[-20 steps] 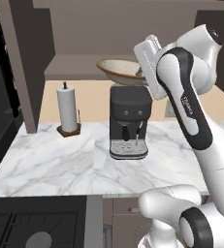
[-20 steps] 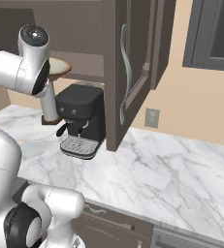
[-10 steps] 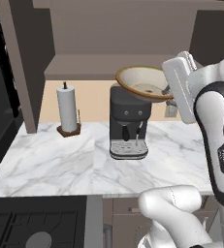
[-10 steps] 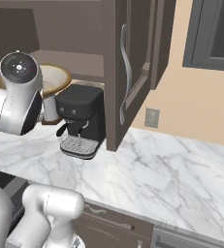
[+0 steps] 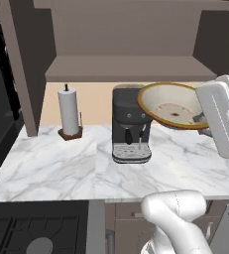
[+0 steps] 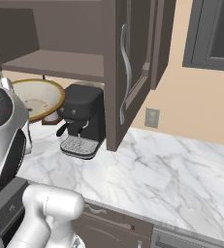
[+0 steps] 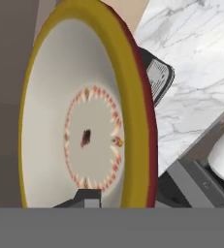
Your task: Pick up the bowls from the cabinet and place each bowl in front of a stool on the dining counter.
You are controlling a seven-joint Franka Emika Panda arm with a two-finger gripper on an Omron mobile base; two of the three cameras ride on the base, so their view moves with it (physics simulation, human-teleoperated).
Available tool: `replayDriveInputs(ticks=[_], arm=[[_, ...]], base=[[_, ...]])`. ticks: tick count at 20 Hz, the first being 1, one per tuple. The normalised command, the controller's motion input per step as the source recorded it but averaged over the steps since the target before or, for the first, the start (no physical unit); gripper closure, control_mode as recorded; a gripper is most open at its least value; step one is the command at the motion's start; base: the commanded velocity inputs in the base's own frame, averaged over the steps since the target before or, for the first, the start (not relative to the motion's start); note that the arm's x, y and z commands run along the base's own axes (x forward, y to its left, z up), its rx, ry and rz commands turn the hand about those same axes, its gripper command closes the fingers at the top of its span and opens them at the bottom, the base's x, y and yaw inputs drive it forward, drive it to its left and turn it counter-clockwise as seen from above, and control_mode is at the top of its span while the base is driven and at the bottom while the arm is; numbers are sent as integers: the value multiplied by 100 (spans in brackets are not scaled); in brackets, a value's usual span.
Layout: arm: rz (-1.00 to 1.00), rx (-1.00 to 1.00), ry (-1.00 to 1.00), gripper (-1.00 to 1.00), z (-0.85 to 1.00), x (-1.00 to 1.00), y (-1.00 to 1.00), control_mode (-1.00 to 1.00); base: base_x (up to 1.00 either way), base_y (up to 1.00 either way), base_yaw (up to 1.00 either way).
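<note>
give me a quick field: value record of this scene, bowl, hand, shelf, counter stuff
bowl: cream bowl with tan-gold rim, tilted, in the air beside the coffee machine
hand: hand at the bowl's rim, a fingertip visible against the inside wall; grip looks shut on the bowl
cabinet shelf: cabinet shelf above the counter, door open
counter: white marble counter holding the coffee machine and a paper towel roll
second bowl: cannot tell
</note>
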Motion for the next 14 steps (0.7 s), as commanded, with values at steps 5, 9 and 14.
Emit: replayDriveInputs(ticks=[5,9,14], arm=[[0,0,10,100,0,-86,-4,-100],[0,0,15,100,2,-50,0,-100],[0,-2,11,100,0,0,0,-100]], base=[[0,0,0],[0,0,0],[0,0,0]])
